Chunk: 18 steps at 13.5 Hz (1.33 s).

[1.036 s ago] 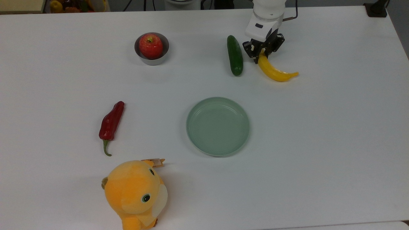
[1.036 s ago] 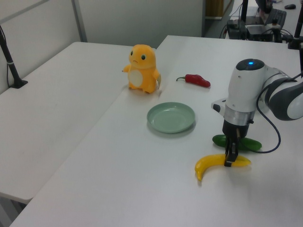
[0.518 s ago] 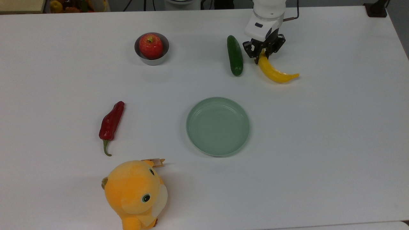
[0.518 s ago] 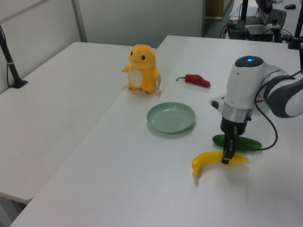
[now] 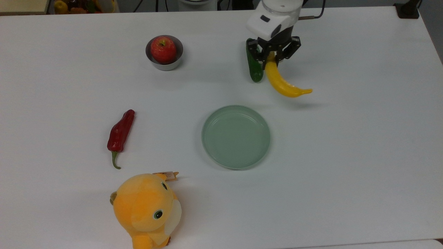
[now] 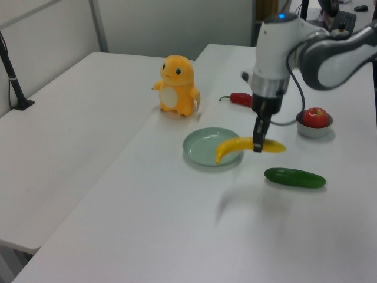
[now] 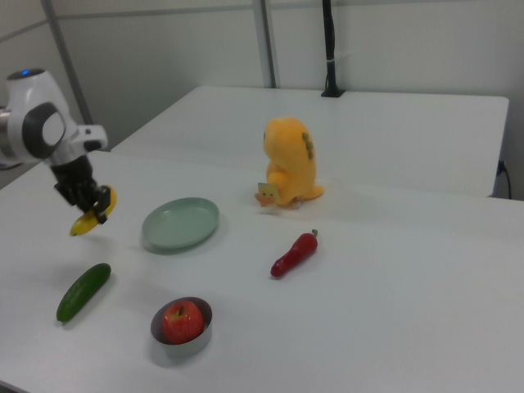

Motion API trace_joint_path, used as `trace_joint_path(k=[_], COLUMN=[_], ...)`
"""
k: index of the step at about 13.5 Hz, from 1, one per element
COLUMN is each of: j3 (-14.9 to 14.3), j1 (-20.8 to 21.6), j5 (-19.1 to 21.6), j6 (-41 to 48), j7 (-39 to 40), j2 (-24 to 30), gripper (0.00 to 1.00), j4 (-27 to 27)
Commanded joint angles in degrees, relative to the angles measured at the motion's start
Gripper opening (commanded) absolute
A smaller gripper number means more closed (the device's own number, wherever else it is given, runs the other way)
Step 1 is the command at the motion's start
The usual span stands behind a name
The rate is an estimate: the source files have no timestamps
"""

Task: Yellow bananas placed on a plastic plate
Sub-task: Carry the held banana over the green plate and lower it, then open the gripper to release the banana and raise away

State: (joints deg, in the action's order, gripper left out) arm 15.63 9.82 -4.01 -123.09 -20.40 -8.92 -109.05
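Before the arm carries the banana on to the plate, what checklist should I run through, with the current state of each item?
1. Grip: gripper shut on the banana near its middle: ok.
2. Lift: banana hangs clear of the table, its shadow lying apart from it in the left view: ok.
3. Plate holds nothing: ok.
4. Banana over the plate: not ok; in the top view it is still off the rim, toward the upper right.
5. Cucumber clear of the gripper: ok.
6. Path to the plate free; apple bowl, pepper and plush toy lie away from it: ok.
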Motion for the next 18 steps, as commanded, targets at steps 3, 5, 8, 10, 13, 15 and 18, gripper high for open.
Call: trace_joint_path(k=[3, 5, 8, 10, 13, 15, 18], j3=[-9.37, -12.02, -12.64, -12.64, -12.64, -12.64, -12.64], j1=[0.64, 0.82, 0.64, 0.12, 0.20, 0.20, -0.15], j5=[1.20, 0.94, 0.94, 0.94, 0.41, 0.41, 0.76], j6=[4.36, 1.91, -6.09, -11.52, -16.64, -18.57, -19.64], j7=[12.30, 17.21, 18.29, 18.29, 18.29, 18.29, 18.12], j2=[-5.83, -9.35, -13.13, -15.15, -18.41, -19.73, -19.91], gripper=[0.02, 0.02, 0.02, 0.02, 0.02, 0.09, 0.47], j4=[12.69, 13.60, 13.16, 13.07, 12.54, 12.54, 12.37])
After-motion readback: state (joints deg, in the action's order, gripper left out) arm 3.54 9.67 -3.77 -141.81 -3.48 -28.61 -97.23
